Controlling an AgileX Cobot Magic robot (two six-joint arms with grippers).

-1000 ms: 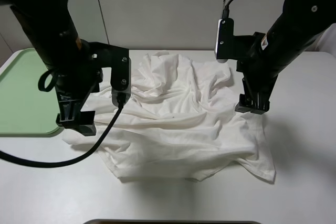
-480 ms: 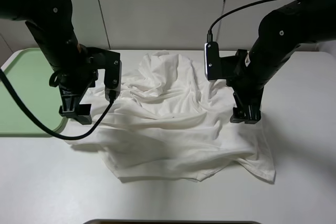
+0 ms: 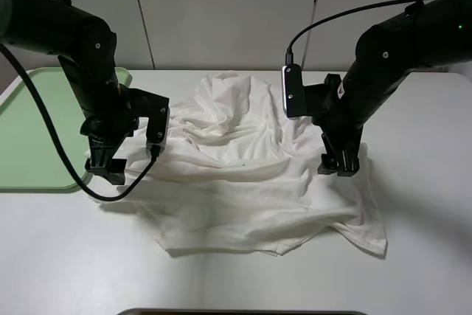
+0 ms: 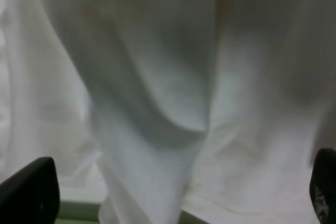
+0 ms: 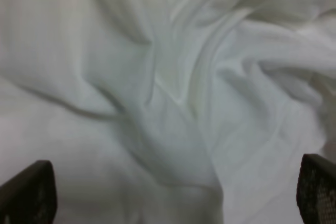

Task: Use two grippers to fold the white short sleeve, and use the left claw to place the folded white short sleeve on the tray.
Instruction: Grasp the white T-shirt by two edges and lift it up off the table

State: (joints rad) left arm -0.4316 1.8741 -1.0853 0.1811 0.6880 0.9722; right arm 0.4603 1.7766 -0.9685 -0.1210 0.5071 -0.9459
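The white short sleeve (image 3: 251, 171) lies crumpled and spread on the white table. My left gripper (image 3: 105, 168) is above the shirt's left edge, beside the tray (image 3: 33, 134). Its two black fingertips (image 4: 29, 192) stand wide apart over the cloth (image 4: 168, 103), open. My right gripper (image 3: 338, 166) is above the shirt's right side. Its fingertips (image 5: 26, 192) also stand wide apart over folds of the cloth (image 5: 157, 93), open.
The light-green tray lies at the table's left edge. Black cables (image 3: 110, 189) hang from the left arm over the shirt's left part. The table's front edge (image 3: 236, 310) lies below the shirt.
Both grippers have come down toward the shirt. The left one moved back and lower over the shirt's left edge; the right one moved slightly left and lower.
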